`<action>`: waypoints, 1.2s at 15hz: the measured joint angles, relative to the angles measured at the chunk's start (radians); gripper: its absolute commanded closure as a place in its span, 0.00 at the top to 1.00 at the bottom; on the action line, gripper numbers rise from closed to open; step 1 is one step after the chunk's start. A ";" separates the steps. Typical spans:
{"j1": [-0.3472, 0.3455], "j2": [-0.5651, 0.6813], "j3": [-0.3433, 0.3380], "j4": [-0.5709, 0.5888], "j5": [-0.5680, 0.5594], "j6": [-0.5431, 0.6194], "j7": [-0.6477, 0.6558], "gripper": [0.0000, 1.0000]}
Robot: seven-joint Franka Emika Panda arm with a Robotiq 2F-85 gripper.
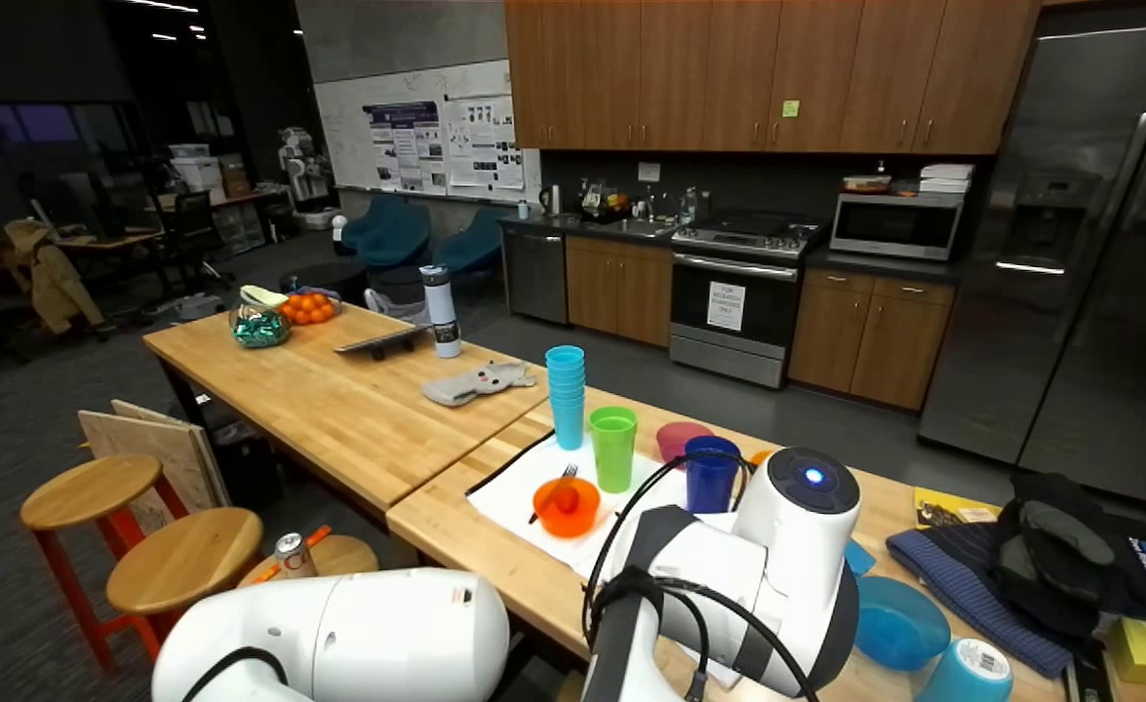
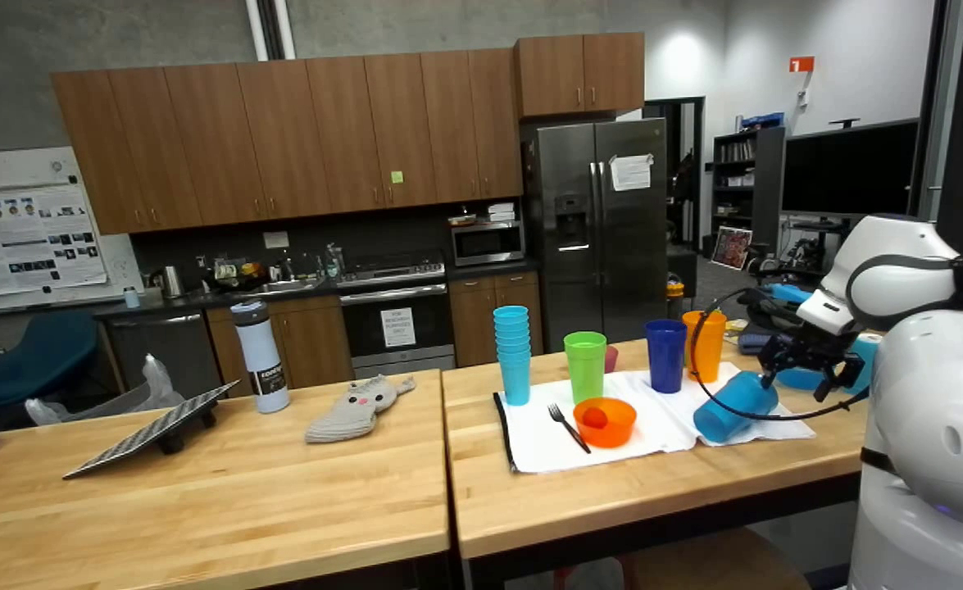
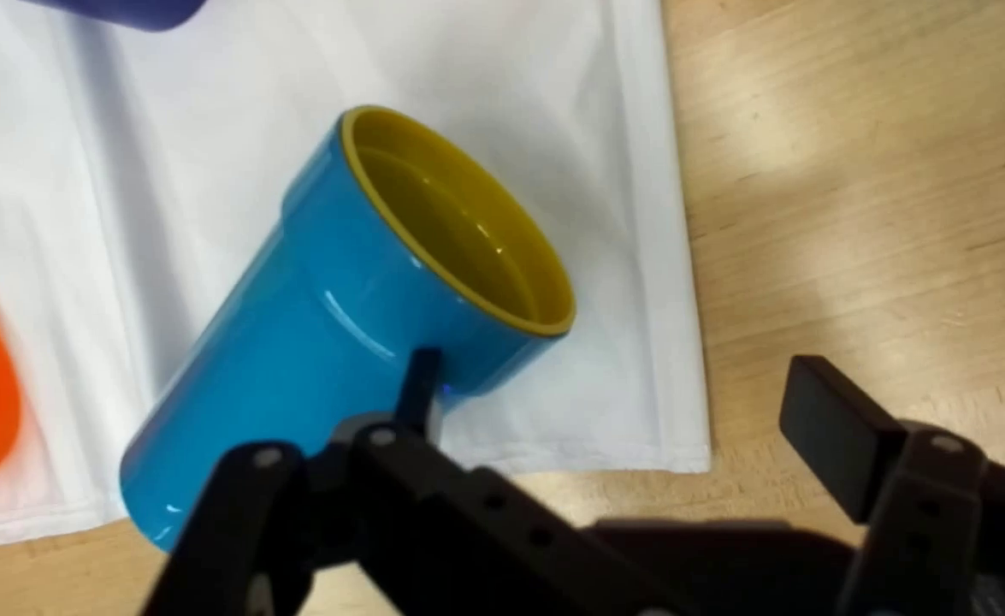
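A blue cup with a yellow inside lies on its side on a white cloth [image 3: 511,51]. The cup [image 3: 297,325] fills the left middle of the wrist view, its mouth facing upper right. It also lies on the cloth in an exterior view [image 2: 735,406]. My gripper [image 3: 626,389] is open with nothing between its fingers. Its left finger overlaps the cup's side just below the rim; I cannot tell whether it touches. The right finger is over bare wood. In an exterior view the gripper [image 2: 797,381] is right beside the cup's upper end. The arm hides the gripper in an exterior view.
On the cloth stand a light-blue cup stack [image 2: 513,352], a green cup [image 2: 586,365], a dark-blue cup [image 2: 666,356], an orange cup [image 2: 704,344], an orange bowl [image 2: 619,426] and a black fork [image 2: 570,429]. A blue bowl [image 1: 899,624] and dark clothing [image 1: 1050,536] lie beyond the arm.
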 measured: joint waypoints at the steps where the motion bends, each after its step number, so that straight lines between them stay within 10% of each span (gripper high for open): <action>1: 0.014 0.003 0.004 0.007 0.031 0.002 0.028 1.00; 10: 0.496 0.141 0.052 0.250 0.307 -0.006 0.348 1.00; 18: 0.499 0.167 0.045 0.253 0.319 0.003 0.344 1.00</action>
